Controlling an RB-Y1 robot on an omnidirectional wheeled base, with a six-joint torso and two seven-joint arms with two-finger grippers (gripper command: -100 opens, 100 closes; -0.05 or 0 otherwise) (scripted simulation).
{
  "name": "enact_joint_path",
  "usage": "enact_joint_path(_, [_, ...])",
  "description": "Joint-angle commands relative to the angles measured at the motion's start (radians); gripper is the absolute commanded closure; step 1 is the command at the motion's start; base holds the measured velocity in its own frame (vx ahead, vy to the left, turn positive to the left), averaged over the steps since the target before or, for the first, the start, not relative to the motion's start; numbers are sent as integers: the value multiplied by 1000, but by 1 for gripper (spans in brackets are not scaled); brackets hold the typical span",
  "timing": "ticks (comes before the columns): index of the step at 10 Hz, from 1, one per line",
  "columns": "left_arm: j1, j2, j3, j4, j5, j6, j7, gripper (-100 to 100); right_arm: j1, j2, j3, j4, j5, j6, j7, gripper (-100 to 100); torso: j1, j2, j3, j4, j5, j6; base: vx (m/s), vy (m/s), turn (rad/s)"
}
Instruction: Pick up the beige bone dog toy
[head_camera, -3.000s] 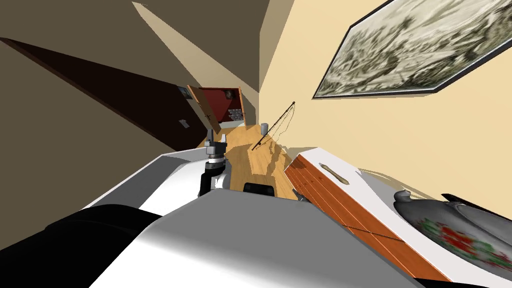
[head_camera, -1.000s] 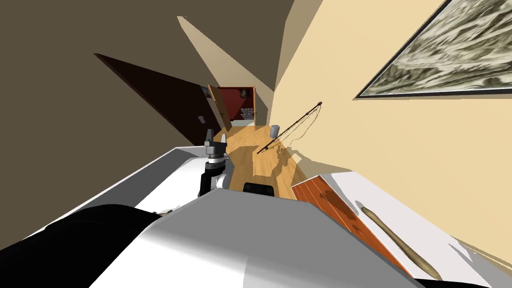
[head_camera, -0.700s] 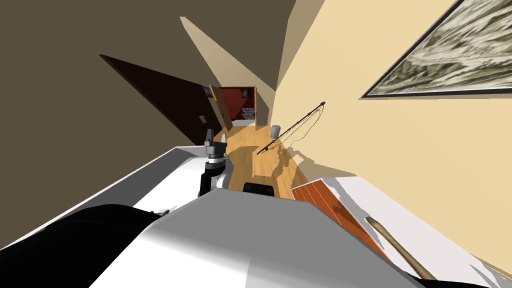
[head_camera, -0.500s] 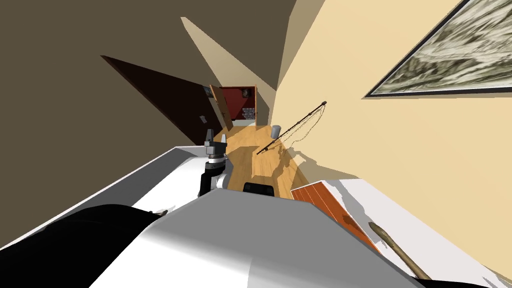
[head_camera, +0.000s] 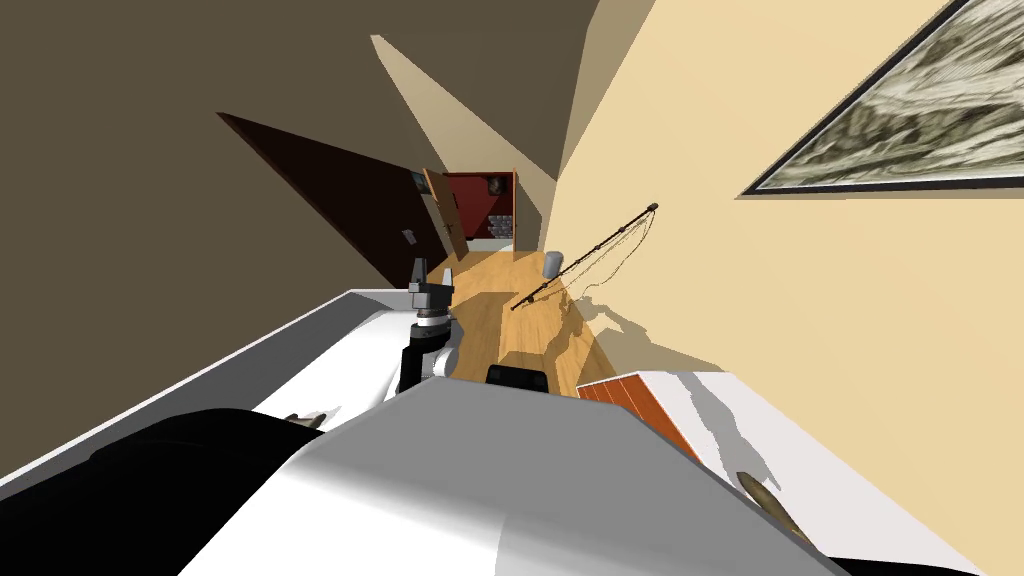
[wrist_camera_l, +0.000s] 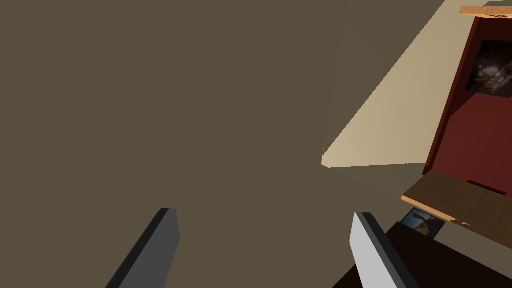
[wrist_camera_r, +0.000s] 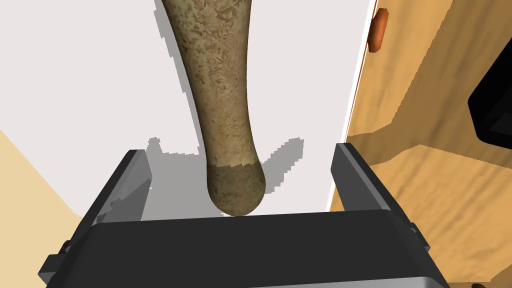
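Right gripper (wrist_camera_r: 242, 151) is wide open and holds nothing. The bone toy's (wrist_camera_r: 220, 100) rounded end sits between the fingers, close to the gripper body, touching neither finger. Risk: closing this near the tip grabs only the end, so the long shaft could swing down or the round end could squeeze out. It lies on the white top (wrist_camera_r: 90, 75) near the edge, so a nudge may roll it off to the wood floor (wrist_camera_r: 440, 165). The toy is long and slim, mottled beige-olive with a fibrous look, widening away from the gripper, its tip in shadow. Left gripper (wrist_camera_l: 265, 215) is raised, open and empty.
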Motion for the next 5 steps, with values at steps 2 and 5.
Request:
enact_joint_path(2, [0,0,0,0,0,0,0,0,-1,0,-1,2,1,-2,3,0,5,1,1,0,1,0,13,-47,13])
enact_joint_path(5, [0,0,0,0,0,0,0,0,26,69,-56,43,-42,-17,70,-100,11,4,3,1,2,1,-19,-12,197])
